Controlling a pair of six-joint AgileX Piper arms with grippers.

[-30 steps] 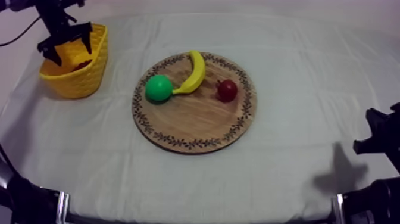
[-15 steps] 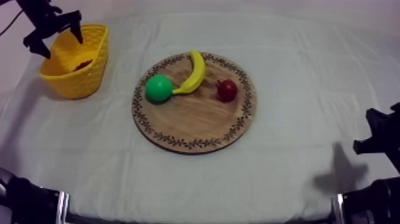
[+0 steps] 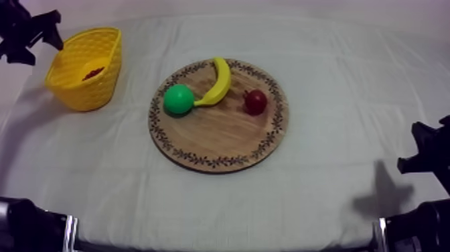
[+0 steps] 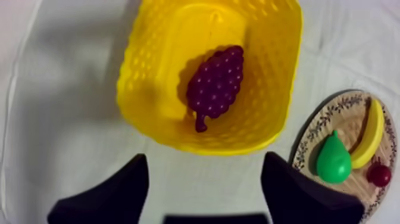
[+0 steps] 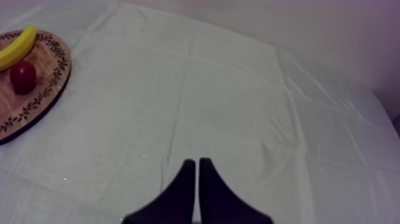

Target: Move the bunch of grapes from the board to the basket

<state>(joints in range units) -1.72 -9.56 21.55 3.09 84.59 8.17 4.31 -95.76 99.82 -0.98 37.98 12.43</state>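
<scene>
A grey-white cloth (image 3: 321,60) covers the table. At its far left the bunch of grapes (image 4: 215,83) lies on the floor of the yellow basket (image 3: 87,94), off the wooden board (image 3: 221,131), so the placing looks done. The left gripper (image 4: 203,159) hangs beside the basket, jaws spread with nothing between them, apparently a release posture. At centre the board carries a pear (image 3: 178,99), a banana (image 3: 217,82) and a small red fruit (image 3: 255,101), well apart from the basket. The right gripper (image 5: 195,179) rests at the near right, jaws pressed together. Nothing appears to block either arm.
</scene>
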